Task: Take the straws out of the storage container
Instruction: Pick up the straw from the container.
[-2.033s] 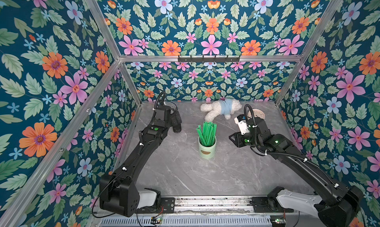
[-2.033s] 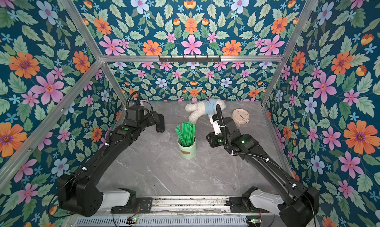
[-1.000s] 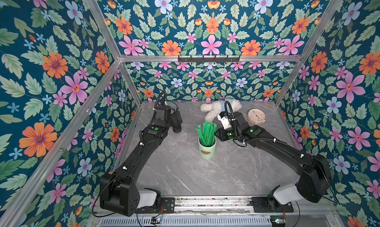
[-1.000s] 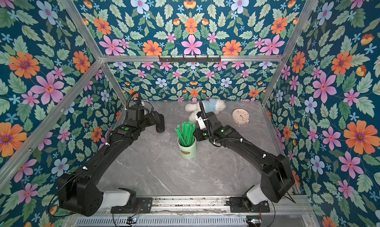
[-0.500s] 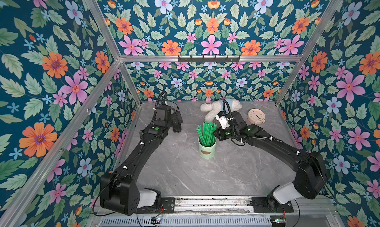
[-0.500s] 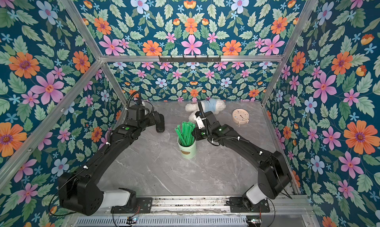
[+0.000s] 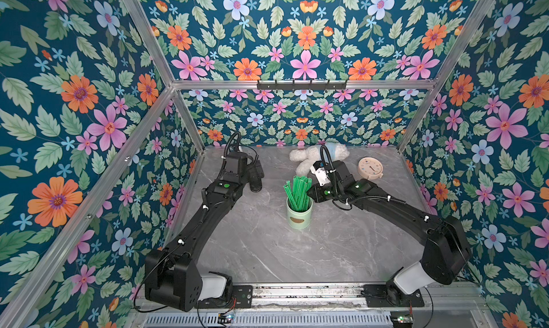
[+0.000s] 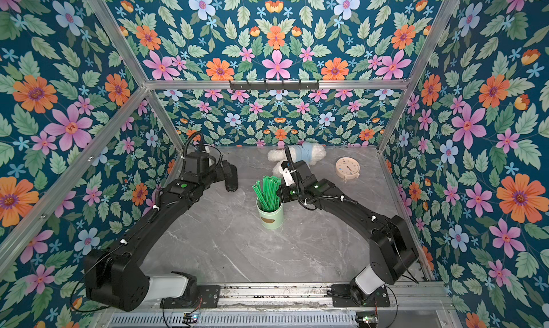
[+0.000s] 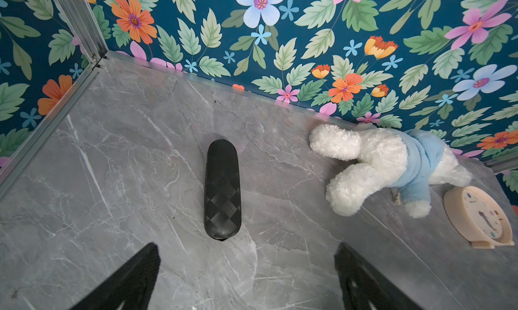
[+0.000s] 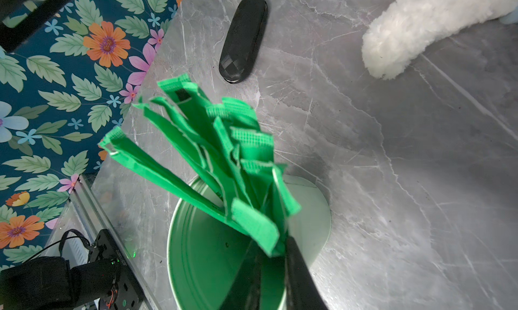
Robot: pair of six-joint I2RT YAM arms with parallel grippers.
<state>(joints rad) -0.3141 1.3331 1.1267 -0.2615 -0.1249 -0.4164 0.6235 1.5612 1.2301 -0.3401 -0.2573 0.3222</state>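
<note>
The straws (image 7: pixel 298 190) (image 8: pixel 269 193) are a bright green bunch standing in the storage container (image 7: pixel 299 216) (image 8: pixel 270 218), a pale mint cup in mid-table. In the right wrist view the straws (image 10: pixel 196 143) fan out of the cup (image 10: pixel 201 252). My right gripper (image 10: pixel 273 255) reaches in above the cup's rim. Both fingers are above the cup, and they are narrowed on the green straws between them. The rim runs below the fingers. My left gripper (image 9: pixel 246 247) hovers wide open over bare table at the back left, holding nothing.
A black oval case (image 7: pixel 256 179) (image 9: pixel 222 188) lies just ahead of the left gripper. A white plush toy in a blue top (image 7: pixel 309 157) lies at the back wall. A round beige clock (image 7: pixel 370 168) stands at the back right. Floral walls enclose three sides.
My right arm swung left from near the clock to the cup, and its jaws narrowed onto the straws. The left arm stayed still and open.
</note>
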